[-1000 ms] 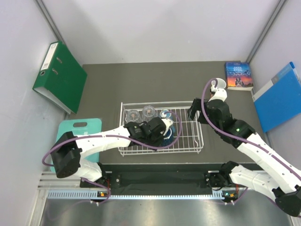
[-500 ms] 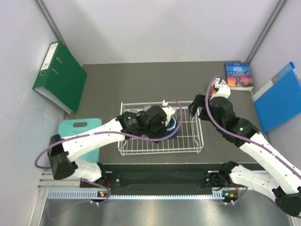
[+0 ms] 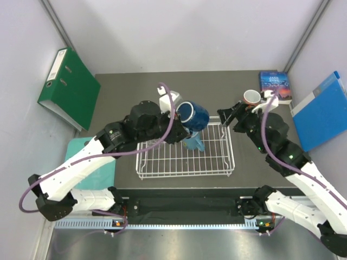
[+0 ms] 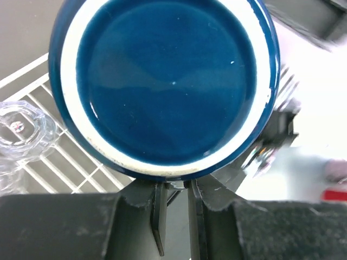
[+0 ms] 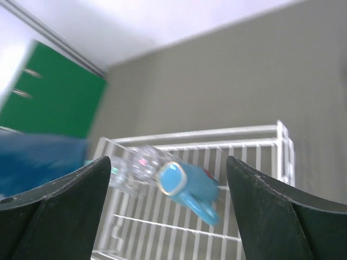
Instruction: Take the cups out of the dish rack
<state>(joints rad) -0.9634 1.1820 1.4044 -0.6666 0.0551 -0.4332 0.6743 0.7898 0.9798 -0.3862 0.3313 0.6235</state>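
Observation:
My left gripper (image 3: 180, 125) is shut on the dark blue mug (image 3: 193, 115) and holds it in the air above the back of the white wire dish rack (image 3: 217, 168). In the left wrist view the mug's base (image 4: 162, 81) fills the frame, with the jaws (image 4: 176, 187) pinched on it from below. A light blue mug (image 3: 195, 143) lies in the rack; the right wrist view shows it (image 5: 187, 187) beside clear glass tumblers (image 5: 135, 162). My right gripper (image 3: 230, 115) is open and empty over the rack's back right corner. A salmon-pink mug (image 3: 251, 97) stands on the table behind it.
A green binder (image 3: 68, 89) leans at the back left. A teal cutting board (image 3: 89, 146) lies left of the rack. A book (image 3: 275, 86) and a blue folder (image 3: 322, 111) are at the back right. Two tumblers show in the left wrist view.
My left gripper has lifted the dark blue mug out of the rack, up and toward the back. The right arm has shifted slightly back, and the salmon-pink mug now shows.

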